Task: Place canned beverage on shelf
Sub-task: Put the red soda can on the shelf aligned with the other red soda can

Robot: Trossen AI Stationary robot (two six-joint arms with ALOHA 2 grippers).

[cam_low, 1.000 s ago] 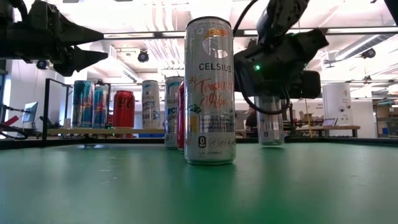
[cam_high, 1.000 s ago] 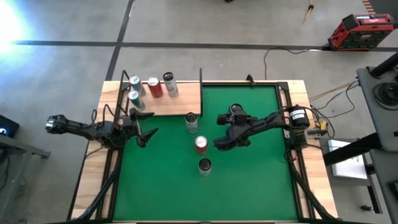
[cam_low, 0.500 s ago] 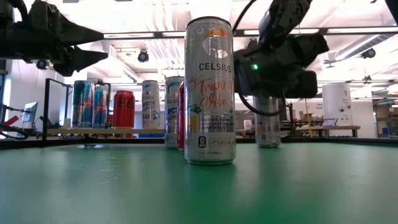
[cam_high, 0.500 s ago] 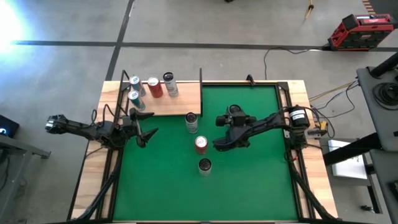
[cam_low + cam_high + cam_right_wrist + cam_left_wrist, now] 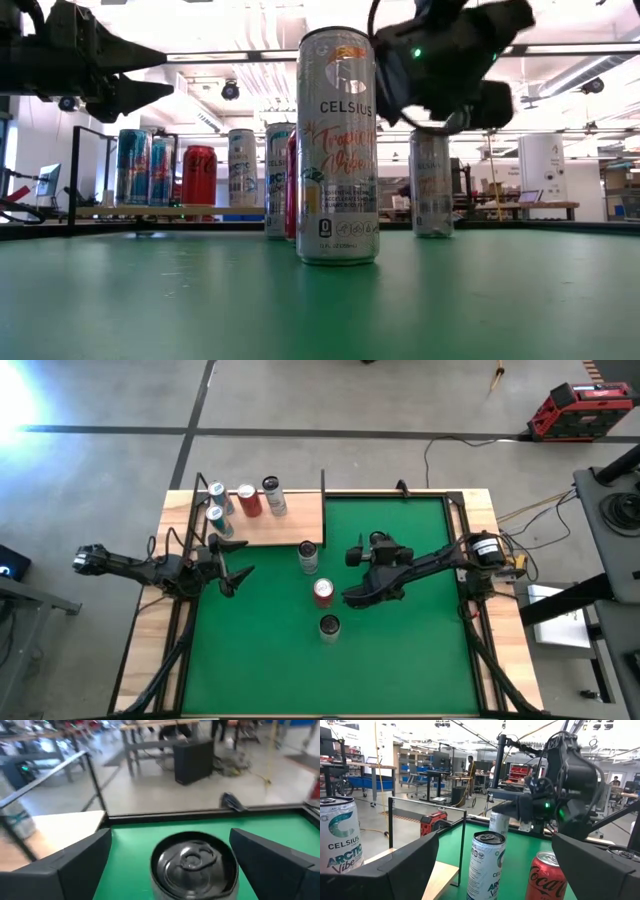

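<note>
Standing upright on the green mat (image 5: 400, 650), a silver can (image 5: 194, 863) sits directly below the right pincer (image 5: 170, 855) — fingers spread wide on either side of its top, not gripping it. In the low view that can (image 5: 431, 184) stands free on the mat with the pincer (image 5: 450, 60) above it. Three more cans line up on the mat: a white-and-teal one (image 5: 308, 556) just off the shelf's corner, a red cola can (image 5: 322, 592) past it, and a Celsius can (image 5: 329, 627) nearest the front. The shelf (image 5: 290, 525) lies at the surface's far left corner and carries four cans (image 5: 244, 500). The left pincer (image 5: 232, 572) hovers over the mat just beside the shelf's front edge — wide open, holding nothing.
</note>
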